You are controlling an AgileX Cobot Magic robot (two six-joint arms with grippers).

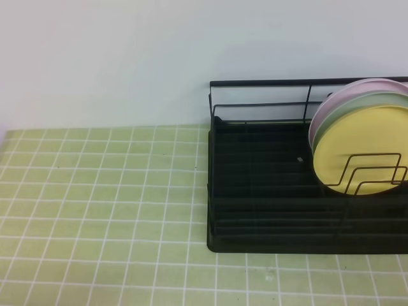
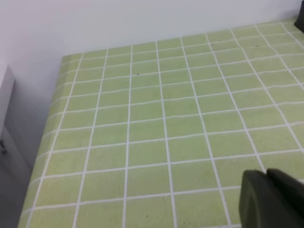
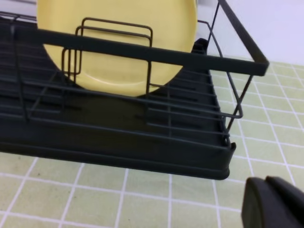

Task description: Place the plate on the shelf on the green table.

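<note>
The pale-yellow plate point(image 1: 360, 150) stands upright in the black wire shelf point(image 1: 255, 191) at the right of the green table point(image 1: 102, 191), behind looped wire dividers. The right wrist view shows the same plate point(image 3: 118, 42) inside the shelf point(image 3: 142, 137) from outside the rail. Neither gripper appears in the high view. The left gripper point(image 2: 268, 199) is a shut dark shape at the lower right of its wrist view, over bare tiles. At the bottom right of its own view, the right gripper point(image 3: 270, 204) is shut and holds nothing, in front of the shelf.
A pale mint-green plate point(image 1: 357, 105) and a pink plate point(image 1: 357, 89) stand right behind the yellow one. A white wall runs along the table's back. The table's left edge point(image 2: 45, 142) drops off beside a grey-white surface.
</note>
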